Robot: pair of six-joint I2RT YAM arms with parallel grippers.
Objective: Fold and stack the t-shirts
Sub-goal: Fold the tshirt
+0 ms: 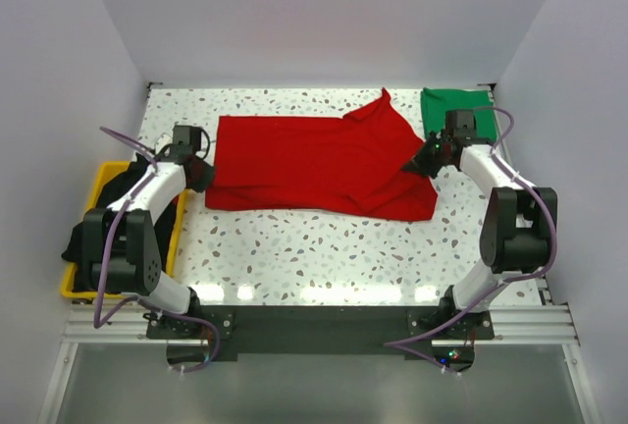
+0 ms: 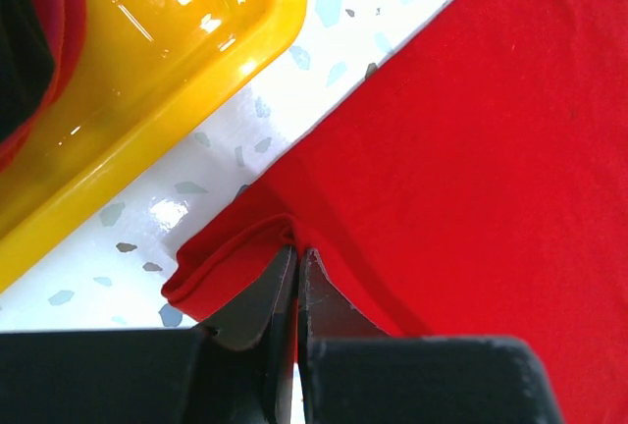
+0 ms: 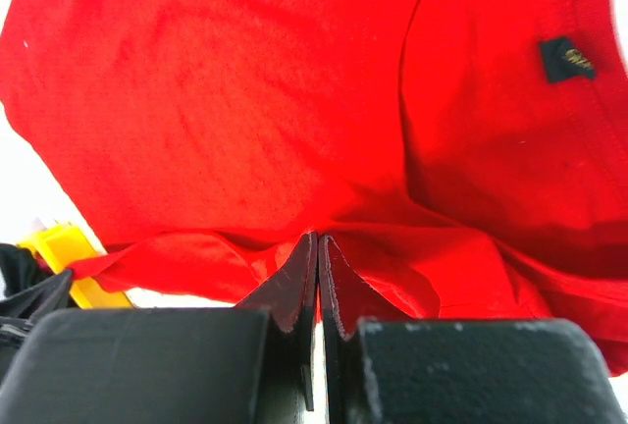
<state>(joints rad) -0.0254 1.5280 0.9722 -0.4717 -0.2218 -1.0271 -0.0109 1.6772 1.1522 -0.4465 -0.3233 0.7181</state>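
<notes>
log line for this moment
step: folding red t-shirt | left gripper: shut on left edge | right gripper: shut on right side | green t-shirt: far right corner

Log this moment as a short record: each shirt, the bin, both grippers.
red t-shirt: spread on the table, right side rumpled
green t-shirt: folded, far right corner
black t-shirt: heaped in the yellow bin, spilling over its side
left gripper: shut on the red t-shirt's left edge
right gripper: shut on the red t-shirt's right side
</notes>
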